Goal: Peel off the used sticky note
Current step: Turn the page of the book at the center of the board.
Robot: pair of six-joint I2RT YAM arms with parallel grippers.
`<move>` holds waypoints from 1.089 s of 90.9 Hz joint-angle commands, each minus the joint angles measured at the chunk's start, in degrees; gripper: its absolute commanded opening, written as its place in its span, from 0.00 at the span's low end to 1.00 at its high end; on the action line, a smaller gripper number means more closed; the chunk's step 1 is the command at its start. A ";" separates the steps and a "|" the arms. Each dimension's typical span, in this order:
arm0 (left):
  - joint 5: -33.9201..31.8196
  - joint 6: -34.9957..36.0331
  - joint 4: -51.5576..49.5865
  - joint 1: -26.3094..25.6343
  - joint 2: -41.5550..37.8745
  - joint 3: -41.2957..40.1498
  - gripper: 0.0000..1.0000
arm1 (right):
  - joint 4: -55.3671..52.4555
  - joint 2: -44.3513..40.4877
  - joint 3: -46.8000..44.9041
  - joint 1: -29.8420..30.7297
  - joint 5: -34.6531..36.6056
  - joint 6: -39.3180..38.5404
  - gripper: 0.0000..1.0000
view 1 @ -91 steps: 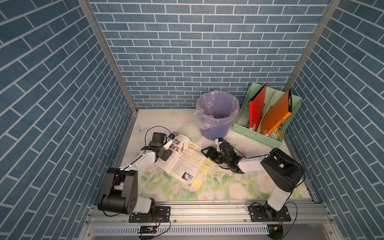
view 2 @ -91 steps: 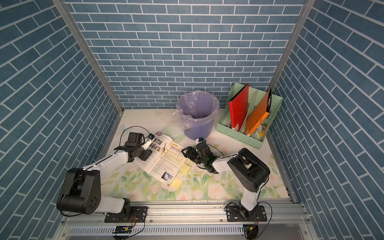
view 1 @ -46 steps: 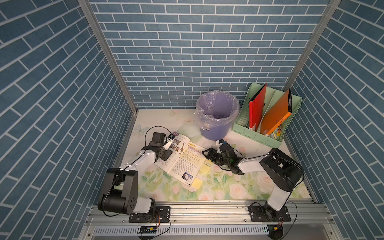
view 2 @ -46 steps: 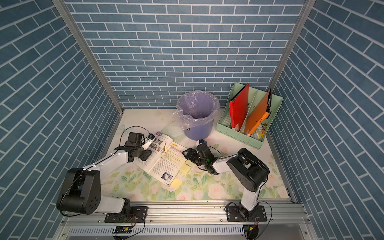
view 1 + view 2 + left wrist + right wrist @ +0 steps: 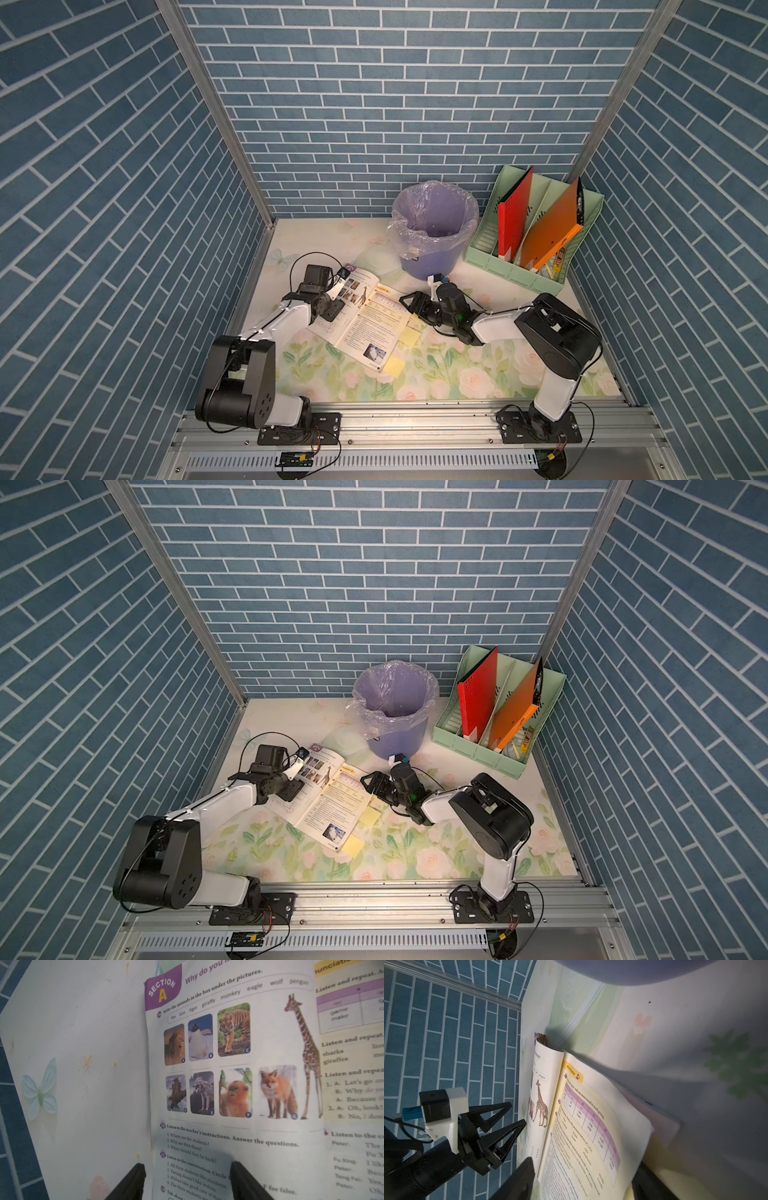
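Note:
An open textbook (image 5: 370, 320) lies on the floral table, with animal pictures on its left page (image 5: 228, 1084). Yellow sticky notes (image 5: 409, 336) (image 5: 394, 365) stick out from under its right edge in both top views (image 5: 370, 816). My left gripper (image 5: 331, 309) (image 5: 187, 1167) is open and straddles the book's left edge, one finger over the table, the other over the page. My right gripper (image 5: 410, 302) (image 5: 583, 1178) is open at the upper right corner of the right page (image 5: 581, 1126), which bulges between its fingers. A yellow patch, probably a note (image 5: 659, 1146), shows beside the far finger.
A purple bin (image 5: 428, 262) lined with a clear bag stands behind the book. A green file rack (image 5: 515, 274) with a red folder (image 5: 515, 212) and an orange folder (image 5: 552, 224) is at the back right. Blue brick walls close in three sides.
My right gripper has shifted slightly at the right page's corner. The left arm and the book have stayed put.

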 commanded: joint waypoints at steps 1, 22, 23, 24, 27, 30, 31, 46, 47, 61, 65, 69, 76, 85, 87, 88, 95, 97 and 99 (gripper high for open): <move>0.45 0.27 -0.12 -0.34 0.07 -0.49 0.70 | 1.58 1.22 1.75 0.47 -0.94 0.65 0.72; 0.45 0.39 -0.38 -0.34 -0.46 -0.53 0.70 | 1.33 3.53 3.38 0.57 -1.28 0.80 0.61; 0.40 0.39 -0.41 -0.30 -0.47 -0.54 0.70 | 1.36 3.72 3.54 0.61 -1.37 0.80 0.58; 0.38 0.39 -0.39 -0.32 -0.56 -0.55 0.70 | 1.29 3.85 3.75 0.63 -1.46 0.80 0.54; 0.36 0.39 -0.53 -0.34 -0.75 -0.49 0.70 | 1.15 4.24 4.20 0.70 -1.61 0.80 0.44; 0.36 0.36 -0.76 -0.34 -1.01 -0.28 0.70 | 0.62 4.47 4.86 0.73 -1.67 0.69 0.33; 0.36 0.37 -0.82 -0.34 -1.10 -0.24 0.70 | 0.26 4.54 5.16 0.73 -1.66 0.66 0.30; 1.46 0.10 -3.15 -0.25 -3.79 1.82 0.71 | -4.21 3.53 8.10 0.88 -0.94 -1.17 0.00; 1.57 0.07 -3.25 -0.25 -4.07 2.00 0.71 | -4.40 3.37 8.28 0.98 -0.94 -1.28 0.00; 4.36 -0.62 -7.66 -0.30 -7.02 5.80 0.74 | -7.77 0.98 11.66 1.70 -1.24 -2.83 0.00; 5.28 -1.22 -8.89 -0.26 -7.92 7.07 0.75 | -8.40 0.69 12.83 1.99 -1.41 -2.89 0.00; 6.52 -1.85 -10.35 -0.25 -8.80 8.46 0.77 | -8.64 0.88 14.25 2.39 -1.63 -2.57 0.00; 9.20 -3.33 -13.01 -0.17 -9.96 10.64 0.80 | -8.72 2.14 17.60 3.10 -2.32 -1.70 0.00; 13.58 -6.14 -15.97 0.48 -11.28 13.12 0.87 | -8.80 5.08 23.30 4.14 -3.13 -0.52 0.00; 14.63 -6.78 -16.48 0.81 -11.55 13.61 0.90 | -8.98 5.82 24.80 4.40 -3.25 -0.37 0.00; 15.32 -7.15 -16.77 0.98 -11.69 13.82 0.91 | -9.29 6.14 25.59 4.54 -3.28 -0.31 0.00; 18.81 -9.17 -18.38 2.35 -12.31 14.81 0.93 | -11.14 9.23 31.24 5.06 -3.25 -0.17 0.00; 19.76 -9.54 -19.04 2.62 -12.27 15.00 0.93 | -11.56 10.00 32.63 5.22 -3.19 -0.12 0.00; 20.66 -9.90 -19.53 2.82 -12.22 15.13 0.93 | -11.82 10.77 33.92 5.29 -3.11 0.06 0.00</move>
